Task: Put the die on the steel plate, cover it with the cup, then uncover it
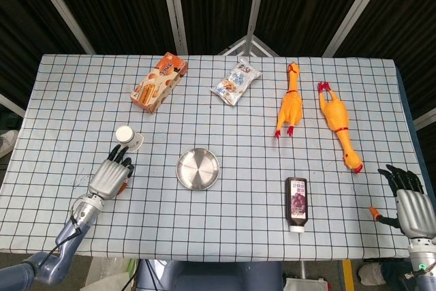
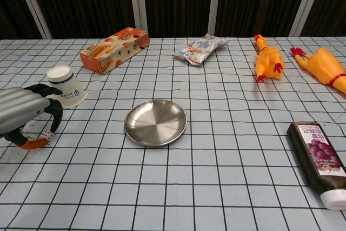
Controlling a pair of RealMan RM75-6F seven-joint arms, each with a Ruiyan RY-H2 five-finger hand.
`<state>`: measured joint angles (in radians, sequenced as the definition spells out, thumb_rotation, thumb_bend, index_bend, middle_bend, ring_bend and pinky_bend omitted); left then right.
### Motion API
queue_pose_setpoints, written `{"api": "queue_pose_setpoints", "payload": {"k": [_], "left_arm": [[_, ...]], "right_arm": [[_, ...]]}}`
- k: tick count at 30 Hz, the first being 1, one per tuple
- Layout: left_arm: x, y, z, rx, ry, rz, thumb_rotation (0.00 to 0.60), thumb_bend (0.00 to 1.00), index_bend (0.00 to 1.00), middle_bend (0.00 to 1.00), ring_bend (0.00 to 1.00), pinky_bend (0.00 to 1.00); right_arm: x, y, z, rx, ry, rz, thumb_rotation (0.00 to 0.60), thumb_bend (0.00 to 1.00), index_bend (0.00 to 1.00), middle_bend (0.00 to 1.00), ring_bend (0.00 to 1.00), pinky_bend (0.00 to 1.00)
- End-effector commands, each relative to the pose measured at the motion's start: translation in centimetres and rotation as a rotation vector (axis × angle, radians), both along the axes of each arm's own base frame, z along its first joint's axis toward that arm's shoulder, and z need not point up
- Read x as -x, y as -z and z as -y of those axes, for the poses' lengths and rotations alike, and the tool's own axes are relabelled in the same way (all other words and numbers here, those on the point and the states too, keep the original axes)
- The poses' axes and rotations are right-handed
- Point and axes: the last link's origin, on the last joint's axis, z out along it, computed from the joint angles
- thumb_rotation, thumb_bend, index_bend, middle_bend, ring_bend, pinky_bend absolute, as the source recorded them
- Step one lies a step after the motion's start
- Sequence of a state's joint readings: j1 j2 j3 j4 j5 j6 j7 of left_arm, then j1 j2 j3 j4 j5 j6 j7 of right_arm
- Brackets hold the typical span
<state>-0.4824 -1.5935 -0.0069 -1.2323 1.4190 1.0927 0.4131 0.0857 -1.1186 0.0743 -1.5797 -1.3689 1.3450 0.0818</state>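
Checked tablecloth point(image 2: 227, 150): left hand point(image 2: 21, 114) curled around die point(image 2: 47, 134), apparently pinching, contact unclear. Risked slipping short of plate point(image 2: 155, 121) or bumping cup point(image 2: 66, 86). Right hand point(image 1: 412, 206) idle, spread.

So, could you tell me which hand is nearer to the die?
Left. The left hand is right at the die, fingers curled over it, thumb beside it. The right hand sits at the table's far right edge, beyond the bottle.
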Motion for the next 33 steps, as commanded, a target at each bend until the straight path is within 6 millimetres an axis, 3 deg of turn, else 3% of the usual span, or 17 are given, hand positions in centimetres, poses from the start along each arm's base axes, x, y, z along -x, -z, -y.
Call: {"api": "queue_pose_setpoints", "payload": {"k": [1, 10, 21, 27, 33], "left_arm": [[-0.1, 0.0, 0.1, 0.004, -0.001, 0.006, 0.6, 0.51, 0.57, 0.34, 0.07, 0.01], [-1.1, -0.3, 0.2, 0.004, -0.003, 0.083, 0.6, 0.52, 0.58, 0.34, 0.07, 0.01], [-5.5, -0.5, 0.7, 0.067, 0.034, 0.274, 0.6, 0.52, 0.59, 0.34, 0.07, 0.01], [-8.3, 0.7, -0.2, 0.094, 0.076, 0.303, 0.6, 0.52, 0.59, 0.34, 0.07, 0.01], [-11.8, 3.6, -2.4, 0.106, 0.083, 0.311, 0.6, 0.52, 0.59, 0.34, 0.07, 0.01]], "right_arm": [[0.0, 0.0, 0.0, 0.001, -0.001, 0.001, 0.6, 0.23, 0.18, 0.11, 0.09, 0.0], [0.0, 0.0, 0.0, -0.001, -0.001, 0.003, 0.6, 0.23, 0.18, 0.11, 0.09, 0.0], [-0.2, 0.0, 0.0, -0.002, -0.01, 0.009, 0.6, 0.23, 0.18, 0.11, 0.09, 0.0], [-0.2, -0.2, -0.1, 0.01, -0.009, 0.012, 0.6, 0.23, 0.18, 0.11, 0.09, 0.0], [-0.1, -0.4, -0.1, 0.014, -0.006, 0.012, 0.6, 0.23, 0.18, 0.11, 0.09, 0.0]]}}
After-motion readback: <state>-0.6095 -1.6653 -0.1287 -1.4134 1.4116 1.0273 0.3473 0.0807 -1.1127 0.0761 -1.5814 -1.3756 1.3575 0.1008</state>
